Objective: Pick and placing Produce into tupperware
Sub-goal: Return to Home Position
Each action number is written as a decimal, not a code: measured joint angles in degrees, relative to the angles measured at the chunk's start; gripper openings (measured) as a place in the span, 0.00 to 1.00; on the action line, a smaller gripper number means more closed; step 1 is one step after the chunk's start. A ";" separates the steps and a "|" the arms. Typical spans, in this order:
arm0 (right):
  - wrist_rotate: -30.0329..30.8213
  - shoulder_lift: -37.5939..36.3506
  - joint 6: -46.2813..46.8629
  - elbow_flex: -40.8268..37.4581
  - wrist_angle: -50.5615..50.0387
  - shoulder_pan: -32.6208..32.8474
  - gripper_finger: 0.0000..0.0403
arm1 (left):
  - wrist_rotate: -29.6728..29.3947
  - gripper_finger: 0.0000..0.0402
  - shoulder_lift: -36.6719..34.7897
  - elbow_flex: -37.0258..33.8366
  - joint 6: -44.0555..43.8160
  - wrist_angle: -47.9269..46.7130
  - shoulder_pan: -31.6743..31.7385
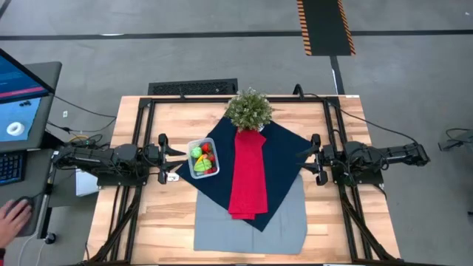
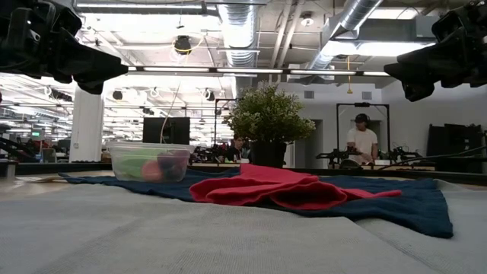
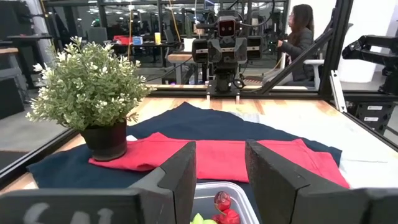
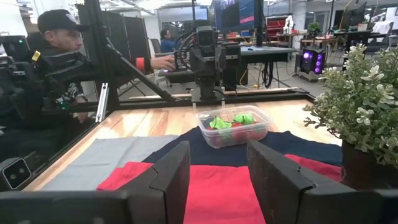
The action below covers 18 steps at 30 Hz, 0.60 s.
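The clear tupperware (image 1: 202, 158) rests on its base on the dark blue cloth, left of the red cloth strip (image 1: 248, 174). It holds the produce (image 1: 201, 157): green, yellow and red pieces, also visible as produce (image 4: 231, 122) in the right wrist view and red berries (image 3: 224, 209) in the left wrist view. My left gripper (image 1: 176, 154) hangs open above the table's left side, just left of the tupperware. My right gripper (image 1: 303, 158) is open above the right side, well away from it. Neither touches anything.
A bushy potted plant (image 1: 249, 109) stands at the far end of the red strip. A grey cloth (image 1: 251, 220) lies under the blue cloth (image 1: 288, 159) toward the near edge. Black frame rails run along both table sides. A person's hand (image 1: 13, 219) shows left of the table.
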 joint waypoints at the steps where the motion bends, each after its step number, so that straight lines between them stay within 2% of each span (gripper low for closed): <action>1: 0.00 0.00 0.00 0.00 0.00 0.00 0.45 | 0.00 0.32 0.02 0.00 0.02 0.00 0.00; 18: 0.02 0.00 -0.02 0.00 0.00 0.00 0.45 | 0.00 0.32 0.00 -0.02 0.25 0.00 0.00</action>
